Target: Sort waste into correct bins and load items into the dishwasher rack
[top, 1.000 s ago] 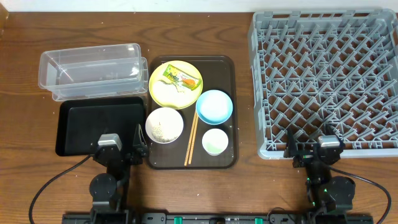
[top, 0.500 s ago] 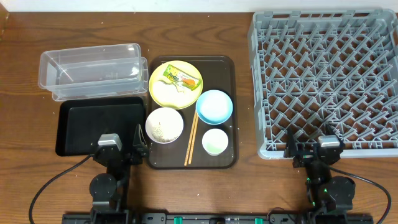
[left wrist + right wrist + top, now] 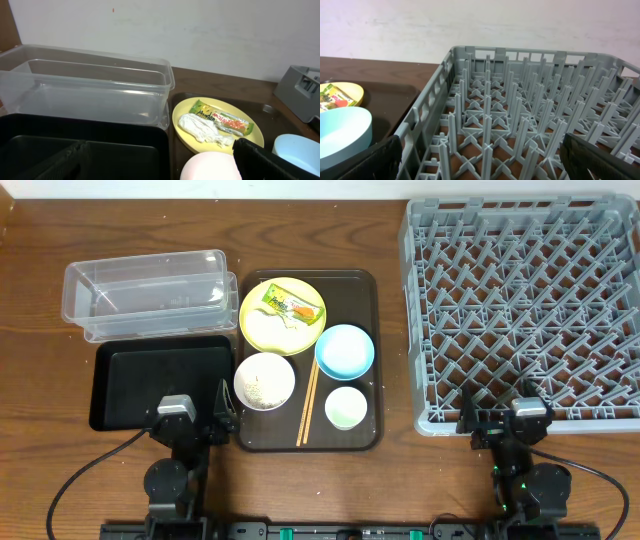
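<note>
Down at the near edge of the table, the left gripper hangs with its fingers spread wide and nothing between them. Right beneath and ahead of it lies the black tray, and just beyond that the clear tub. Off to its right, on the brown serving tray, the pale bowl sits closest with rice grains inside, then the chopsticks, the small cup and the light blue bowl. Farther ahead, the yellow plate carries the green-and-orange wrapper and the crumpled white scrap. The right gripper is likewise parted and empty-handed, poised at the near wall of the grey dishwasher rack, which stretches away in front of it.
</note>
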`<state>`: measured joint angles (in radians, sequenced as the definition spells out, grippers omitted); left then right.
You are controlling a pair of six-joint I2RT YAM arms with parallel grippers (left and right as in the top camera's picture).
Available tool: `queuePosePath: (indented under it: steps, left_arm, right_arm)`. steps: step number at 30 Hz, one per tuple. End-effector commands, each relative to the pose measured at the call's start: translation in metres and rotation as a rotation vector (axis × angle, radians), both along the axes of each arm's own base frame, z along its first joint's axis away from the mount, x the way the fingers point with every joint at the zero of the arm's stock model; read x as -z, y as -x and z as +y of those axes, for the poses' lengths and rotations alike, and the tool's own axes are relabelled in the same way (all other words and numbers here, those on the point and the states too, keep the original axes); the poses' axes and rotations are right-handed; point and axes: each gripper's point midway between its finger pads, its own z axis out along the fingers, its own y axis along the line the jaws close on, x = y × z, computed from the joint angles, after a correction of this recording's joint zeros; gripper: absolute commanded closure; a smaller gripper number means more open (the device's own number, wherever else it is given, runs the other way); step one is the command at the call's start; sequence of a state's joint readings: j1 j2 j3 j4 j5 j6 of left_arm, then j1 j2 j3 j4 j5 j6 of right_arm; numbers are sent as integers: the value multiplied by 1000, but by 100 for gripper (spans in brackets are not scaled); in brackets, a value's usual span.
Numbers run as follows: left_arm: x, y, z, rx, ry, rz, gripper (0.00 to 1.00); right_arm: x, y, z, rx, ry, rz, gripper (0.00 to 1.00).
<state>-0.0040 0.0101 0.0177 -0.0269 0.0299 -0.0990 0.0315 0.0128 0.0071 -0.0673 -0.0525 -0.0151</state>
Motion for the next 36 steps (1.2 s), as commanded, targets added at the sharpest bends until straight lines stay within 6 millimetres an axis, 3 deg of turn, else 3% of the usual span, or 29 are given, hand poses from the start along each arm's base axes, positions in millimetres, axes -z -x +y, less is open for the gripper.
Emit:
queuePosePath:
  steps: [1, 12, 17, 21, 28, 36]
  left_arm:
    - [16, 1, 3, -16, -18, 52, 7]
    - [16, 1, 3, -17, -14, 51, 7]
    - [15, 2, 3, -36, 137, 50, 7]
    - [8, 3, 3, -39, 143, 74, 7]
    - [-1, 6, 3, -46, 140, 220, 7]
    - [-19, -7, 3, -63, 134, 468, 7]
  right_arm:
    - [1, 0, 3, -12, 9, 0, 1]
    - [1, 0, 4, -14, -13, 2, 1]
    - [1, 1, 4, -10, -132, 14, 1]
    - [-3, 1, 4, -7, -148, 13, 1]
    - [-20, 1, 4, -5, -147, 49, 1]
    - [-48, -10, 5, 4, -140, 217, 1]
